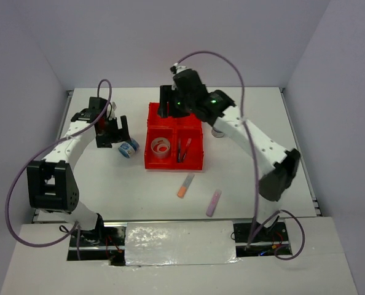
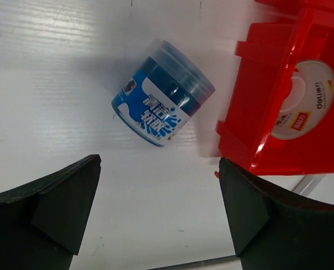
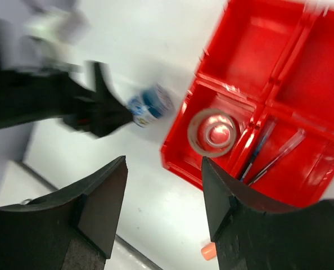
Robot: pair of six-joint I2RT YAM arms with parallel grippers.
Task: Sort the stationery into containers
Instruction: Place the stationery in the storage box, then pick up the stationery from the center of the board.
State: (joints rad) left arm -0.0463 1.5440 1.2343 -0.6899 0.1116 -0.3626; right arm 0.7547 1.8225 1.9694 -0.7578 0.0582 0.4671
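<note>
The red tray [image 1: 173,165] sits mid-table. Its near-left compartment holds tape rings [image 1: 161,147] and its near-right one holds thin pens [image 1: 184,149]. A blue-white jar [image 1: 128,149] lies on its side left of the tray. My left gripper [image 1: 112,132] is open and empty just beside it; in the left wrist view the jar [image 2: 162,93] lies ahead of the gripper [image 2: 158,208]. My right gripper [image 1: 169,101] hovers open and empty over the tray's far-left side. An orange highlighter [image 1: 185,185] and a purple highlighter [image 1: 214,203] lie in front of the tray.
The right wrist view shows the tray [image 3: 181,157], the tape rings [image 3: 213,132], the pens [image 3: 268,152], the jar [image 3: 150,104] and the orange highlighter's tip [image 3: 209,251]. A pale object [image 1: 219,132] lies partly hidden under the right arm. Walls enclose the table.
</note>
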